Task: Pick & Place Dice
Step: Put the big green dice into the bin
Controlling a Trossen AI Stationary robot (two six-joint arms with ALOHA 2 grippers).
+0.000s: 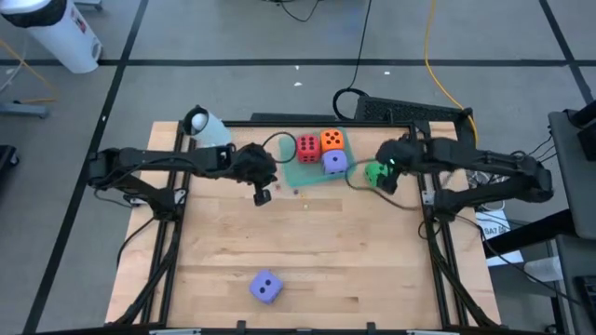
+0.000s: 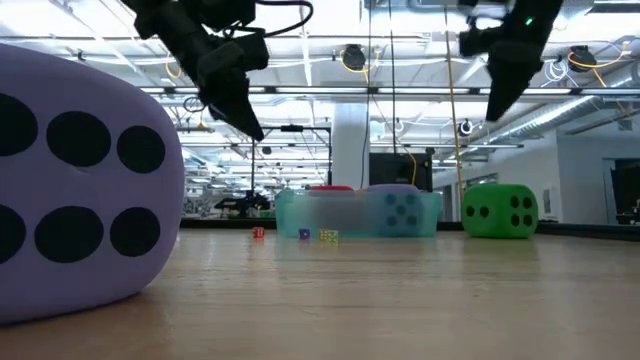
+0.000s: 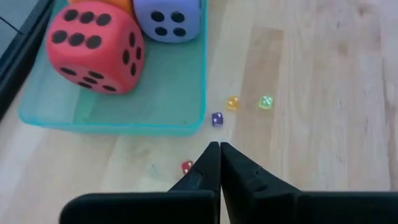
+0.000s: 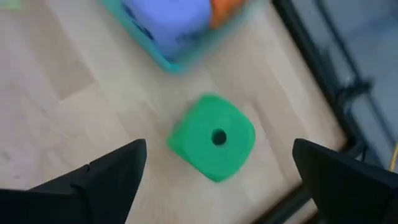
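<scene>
A translucent green tray [image 1: 303, 174] lies at the table's far middle. A red die [image 1: 308, 145], an orange die [image 1: 331, 140] and a purple-blue die [image 1: 334, 162] sit in it. A green die [image 1: 375, 173] rests on the wood just right of the tray. My right gripper [image 4: 219, 149] hangs open above it, a finger to either side, clear of it in the low view [image 2: 505, 80]. A second purple-blue die [image 1: 265, 288] sits near the front edge. My left gripper [image 3: 219, 149] is shut and empty, in the air near the tray's near left corner.
Several tiny coloured dice [image 3: 232, 102] lie on the wood beside the tray's near edge, just beyond my left fingertips. A white cylinder [image 1: 207, 126] stands at the far left corner. Bare wood spreads across the table's middle and near half.
</scene>
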